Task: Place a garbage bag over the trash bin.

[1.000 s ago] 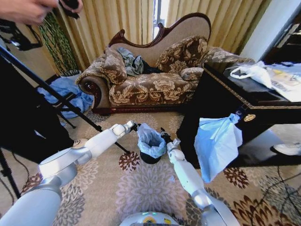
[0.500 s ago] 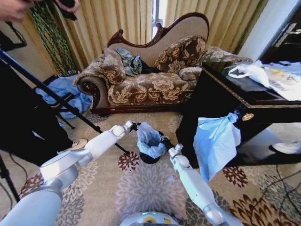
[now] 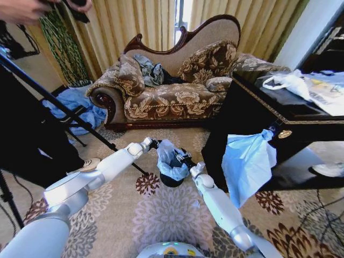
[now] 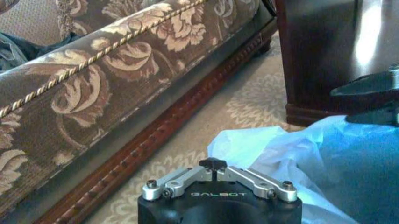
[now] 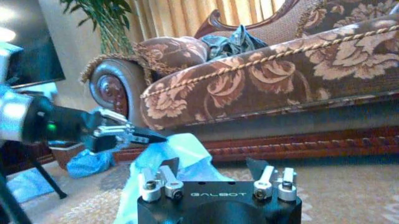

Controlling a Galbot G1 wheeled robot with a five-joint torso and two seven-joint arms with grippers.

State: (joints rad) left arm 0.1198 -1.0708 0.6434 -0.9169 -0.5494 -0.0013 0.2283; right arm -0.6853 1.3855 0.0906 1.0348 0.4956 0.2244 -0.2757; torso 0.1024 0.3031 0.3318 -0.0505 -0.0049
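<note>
Garbage bag [image 3: 171, 161] lines the trash bin [image 3: 171, 180]; closed left pincer [image 3: 156, 144] pinches its rim, right pincer [image 3: 184, 159] open.

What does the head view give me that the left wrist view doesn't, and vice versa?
Head view adds: the black trash bin under the garbage bag, both arms flanking it, and the whole sofa with its backrest. Left wrist view adds: a close look at the left end effector, fingertips closed at the bag's edge, apparently pinching it. Shared: the bag, the sofa front, the dark table, and the right end effector at the bag's other side.
</note>
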